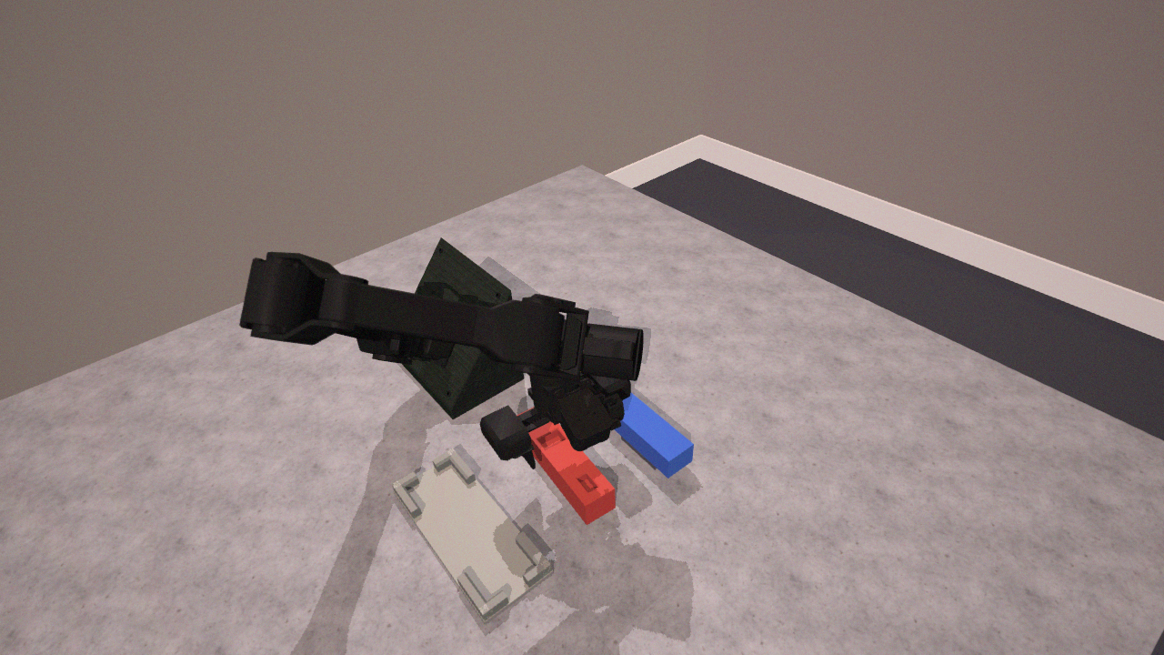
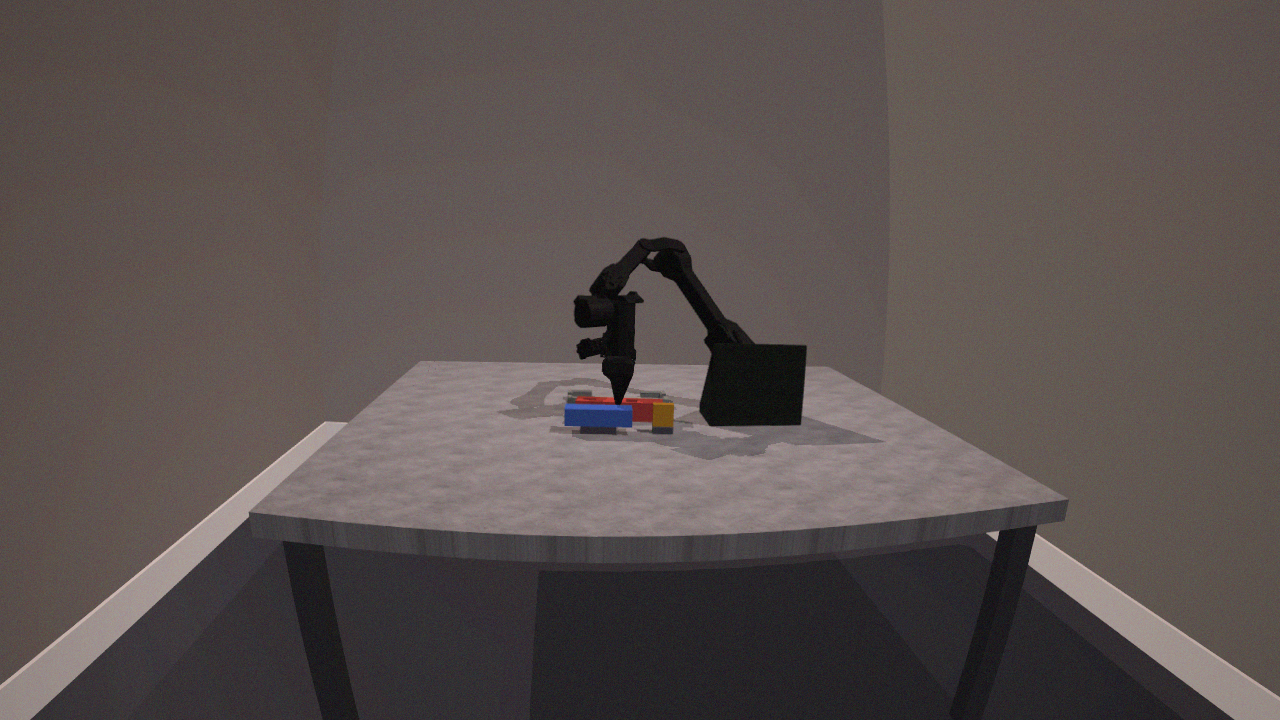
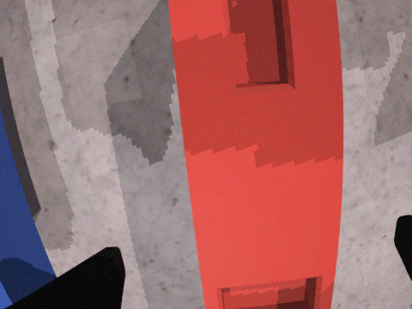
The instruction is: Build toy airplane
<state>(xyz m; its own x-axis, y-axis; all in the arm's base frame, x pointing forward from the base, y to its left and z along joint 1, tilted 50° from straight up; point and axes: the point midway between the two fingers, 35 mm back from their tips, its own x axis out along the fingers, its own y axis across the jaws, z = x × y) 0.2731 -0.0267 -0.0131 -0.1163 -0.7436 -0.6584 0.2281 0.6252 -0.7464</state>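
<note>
The red fuselage (image 1: pixel 569 466) (image 2: pixel 642 410) (image 3: pixel 266 206) lies on the table outside the cradle, its two sockets facing up. The blue wing (image 1: pixel 657 439) (image 2: pixel 597 415) (image 3: pixel 10 193) lies beside it on its dark tab. The orange tail fin (image 2: pixel 663 414) stands on its dark base near the wing; the arm hides it in the top view. The pale cradle (image 1: pixel 456 521) is empty. My gripper (image 1: pixel 561 458) (image 2: pixel 617 402) (image 3: pixel 266 250) is open and empty, pointing down low over the fuselage, one fingertip on either side of it. Whether the tips reach below its top is unclear.
The arm's dark wedge-shaped mount (image 1: pixel 480 390) (image 2: pixel 756 385) stands behind the parts in the top view. The left fingertip is close to the wing in the wrist view. The cradle has raised corner walls.
</note>
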